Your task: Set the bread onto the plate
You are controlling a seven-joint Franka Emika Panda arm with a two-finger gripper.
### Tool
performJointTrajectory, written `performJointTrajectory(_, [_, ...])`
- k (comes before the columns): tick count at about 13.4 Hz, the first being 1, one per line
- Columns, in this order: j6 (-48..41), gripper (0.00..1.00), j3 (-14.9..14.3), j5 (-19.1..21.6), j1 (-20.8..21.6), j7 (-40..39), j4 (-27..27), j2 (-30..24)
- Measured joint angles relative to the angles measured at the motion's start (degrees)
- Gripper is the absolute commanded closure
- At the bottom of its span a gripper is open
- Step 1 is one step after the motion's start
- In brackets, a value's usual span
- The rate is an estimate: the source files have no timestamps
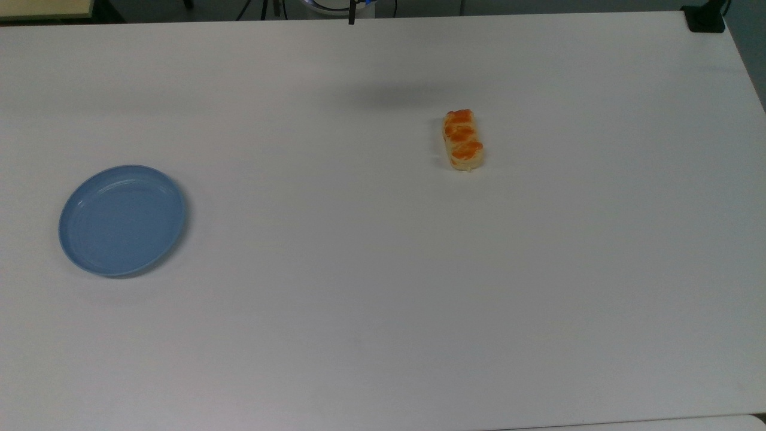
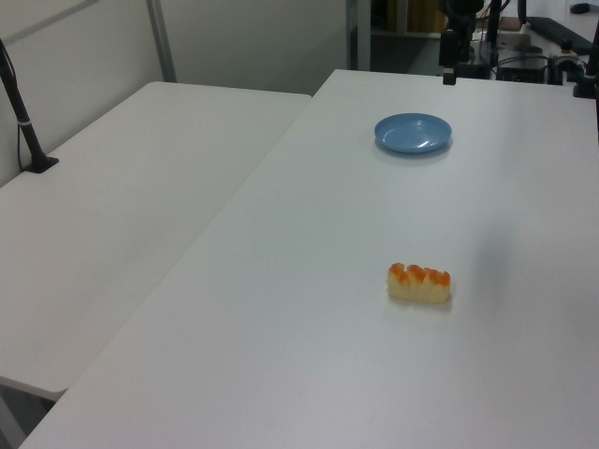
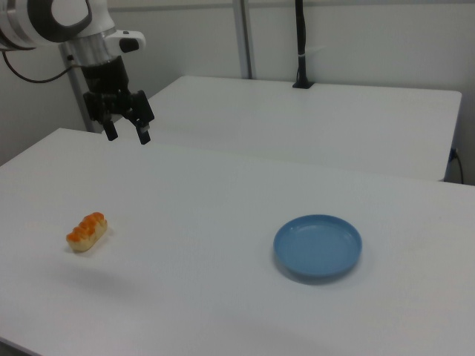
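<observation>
The bread (image 1: 462,140) is a small pale-yellow bun with orange glazed patches, lying on the white table right of centre in the top view; it also lies in the left view (image 2: 419,282) and the right view (image 3: 87,231). The light-blue plate (image 1: 122,219) sits empty far to the top view's left, at the far end in the left view (image 2: 413,133) and to the right in the right view (image 3: 318,247). My gripper (image 3: 128,136) hangs open high above the table, well above and behind the bread in the right view, holding nothing.
A second white table (image 2: 112,215) adjoins on the left view's left, with a black post (image 2: 21,112) clamped to it. A black clamp (image 1: 705,18) sits at the table's far right corner in the top view. Wide bare tabletop (image 1: 335,251) lies between bread and plate.
</observation>
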Motion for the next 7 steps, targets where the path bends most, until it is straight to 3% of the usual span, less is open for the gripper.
performJointTrajectory(3, [0.0,0.0,0.0,0.1,0.0,-0.1,-0.1,0.0])
performJointTrajectory(7, [0.2,0.0,0.7,3.3,1.2,-0.4,-1.8,1.5])
